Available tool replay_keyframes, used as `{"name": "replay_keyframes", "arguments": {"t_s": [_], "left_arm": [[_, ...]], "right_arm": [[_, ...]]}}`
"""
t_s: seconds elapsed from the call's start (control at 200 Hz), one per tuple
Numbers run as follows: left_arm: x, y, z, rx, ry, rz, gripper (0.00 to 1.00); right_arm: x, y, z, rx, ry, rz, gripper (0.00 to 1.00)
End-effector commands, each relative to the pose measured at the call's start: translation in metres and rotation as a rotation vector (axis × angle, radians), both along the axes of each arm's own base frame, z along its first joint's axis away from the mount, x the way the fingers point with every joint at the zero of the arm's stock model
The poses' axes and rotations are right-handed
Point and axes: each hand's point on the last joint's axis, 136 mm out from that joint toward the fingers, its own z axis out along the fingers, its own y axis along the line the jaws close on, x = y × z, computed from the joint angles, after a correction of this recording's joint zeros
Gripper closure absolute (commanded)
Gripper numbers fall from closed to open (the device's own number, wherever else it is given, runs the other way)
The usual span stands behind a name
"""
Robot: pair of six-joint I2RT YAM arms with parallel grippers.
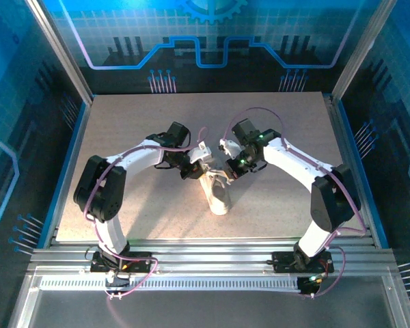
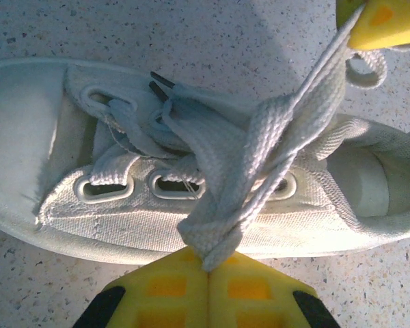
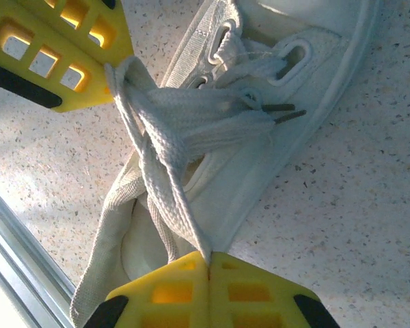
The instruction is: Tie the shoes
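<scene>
Top external view shows the white sneaker lying near the middle of the table, between the two arms. The left gripper and the right gripper are both fully closed, each pinching the crossed laces.

No legible txt, brand, label or nos. anywhere. Plain white canvas on sneaker, no logo readable. Only sign-like graphic: gear emblem at top of blue back wall, w/ circuit-line pattern, no lettering.
</scene>
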Motion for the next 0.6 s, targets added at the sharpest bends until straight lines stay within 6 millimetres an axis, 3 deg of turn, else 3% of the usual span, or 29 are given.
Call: {"name": "replay_keyframes", "arguments": {"t_s": [0.0,0.595], "left_arm": [[-0.004,0.003,-0.005,0.034,0.03,0.021,1.0],[-0.023,0.014,-0.016,0.078,0.076,0.032,1.0]], "right_arm": [[-0.003,-0.013,-0.006,-0.051,0.023,0.006,1.0],[-0.02,-0.017,-0.049,-0.095,0.164,0.012,1.0]]}}
